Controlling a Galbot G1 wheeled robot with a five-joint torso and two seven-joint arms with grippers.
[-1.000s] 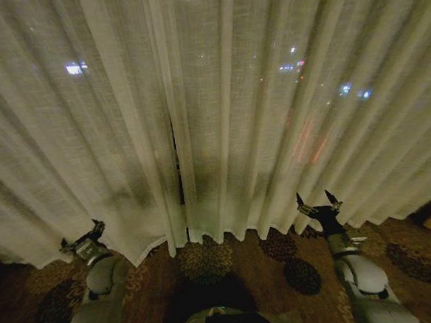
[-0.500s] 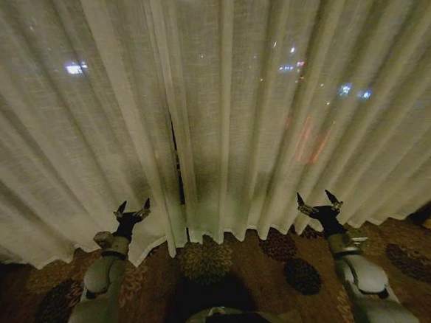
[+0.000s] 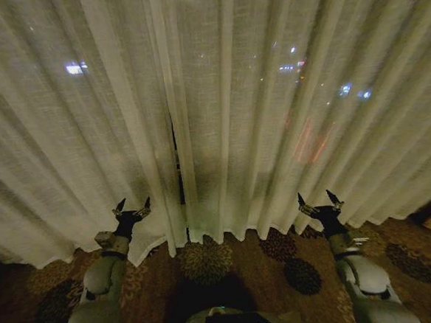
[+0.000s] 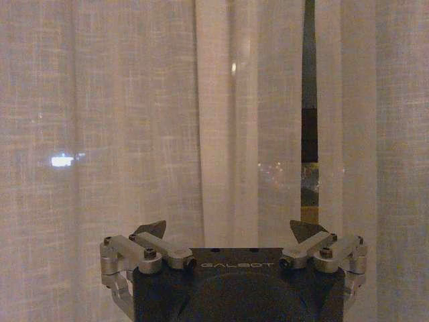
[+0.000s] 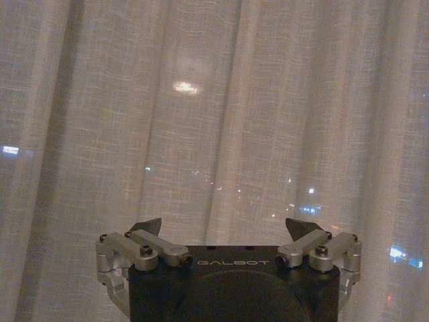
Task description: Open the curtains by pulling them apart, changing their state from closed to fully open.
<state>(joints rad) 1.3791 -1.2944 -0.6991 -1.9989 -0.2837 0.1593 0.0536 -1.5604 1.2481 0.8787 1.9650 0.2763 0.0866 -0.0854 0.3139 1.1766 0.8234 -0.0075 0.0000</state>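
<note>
The two sheer cream-white pleated fabric curtains [image 3: 271, 106] hang closed down to the floor, their inner edges meeting at a narrow dark vertical slit [image 3: 178, 164] where a sliver of the night outside shows; small points of light glow through the thin weave on both panels. The left end effector [image 3: 131, 206] is raised low in front of the hem of the left panel, its two pointed fingers spread apart and aimed at the cloth, holding nothing; the slit lies just beside it toward the robot's right. In the left wrist view the left end effector [image 4: 230, 231] faces the pleats squarely with its fingertips wide apart, the cloth hanging just beyond them and the dark gap [image 4: 309, 100] between the panels standing off toward one fingertip. The right end effector [image 3: 319, 198] is held at much the same height before the hem of the right panel, well apart from the slit, its fingers likewise spread and empty. In the right wrist view the right end effector [image 5: 228, 229] points straight at unbroken folds of the right panel, which hang close ahead of its open tips. Both forearms rise from below over the dark brown carpet with round floral medallions [image 3: 205, 260], which runs under the curtain hems.
</note>
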